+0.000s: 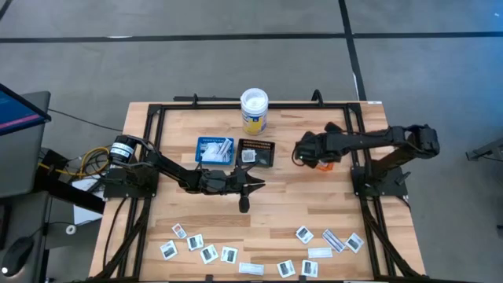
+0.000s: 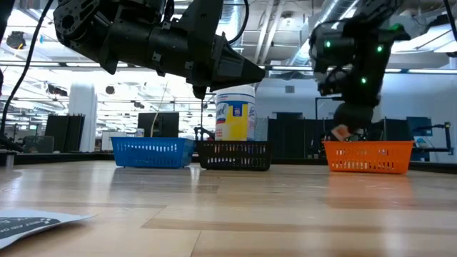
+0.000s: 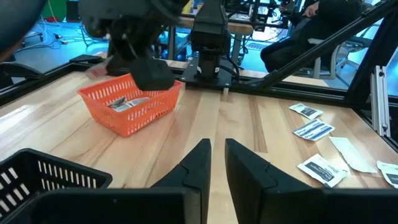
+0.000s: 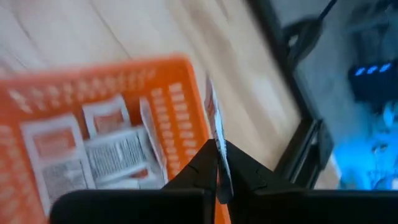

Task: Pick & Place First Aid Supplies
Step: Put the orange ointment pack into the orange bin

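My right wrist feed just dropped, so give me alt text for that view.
The right gripper is shut on a thin packet, held edge-on just above the orange tray. Several flat white packets with red marks already lie inside the tray. Bare wooden table and a dark frame rail lie beyond.

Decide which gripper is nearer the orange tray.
Right. The right gripper hangs just above the orange tray, shut on a packet; the left gripper is across the table, beside the black tray.
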You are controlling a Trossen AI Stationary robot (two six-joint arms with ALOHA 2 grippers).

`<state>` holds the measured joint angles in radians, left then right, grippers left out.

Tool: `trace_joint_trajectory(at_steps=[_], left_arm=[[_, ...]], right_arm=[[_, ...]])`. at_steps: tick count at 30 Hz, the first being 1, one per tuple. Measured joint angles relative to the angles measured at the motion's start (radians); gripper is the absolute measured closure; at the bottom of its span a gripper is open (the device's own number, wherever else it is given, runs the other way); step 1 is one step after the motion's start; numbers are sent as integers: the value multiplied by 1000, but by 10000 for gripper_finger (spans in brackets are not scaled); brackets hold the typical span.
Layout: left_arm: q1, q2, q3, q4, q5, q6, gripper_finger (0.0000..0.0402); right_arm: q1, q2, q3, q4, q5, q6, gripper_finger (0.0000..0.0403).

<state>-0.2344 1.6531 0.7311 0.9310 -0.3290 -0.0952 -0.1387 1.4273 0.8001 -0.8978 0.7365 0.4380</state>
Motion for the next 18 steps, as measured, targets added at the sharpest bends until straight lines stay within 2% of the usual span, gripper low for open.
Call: trace_joint_trajectory(at_steps=[5,11,16,18], left_arm=[[0,0,0,0,0,0,353],[0,0,0,0,0,0,353],[0,-1,0,0,0,0,353],[0,-1,0,0,0,0,353]], right_arm=[[-30,0,-25,-3,-108,-18,365],[9,0,-25,-6,-134,-20,334],[48,0,-25,-27,-145,-29,330],[63,0,-22,-60,-179,-17,330]])
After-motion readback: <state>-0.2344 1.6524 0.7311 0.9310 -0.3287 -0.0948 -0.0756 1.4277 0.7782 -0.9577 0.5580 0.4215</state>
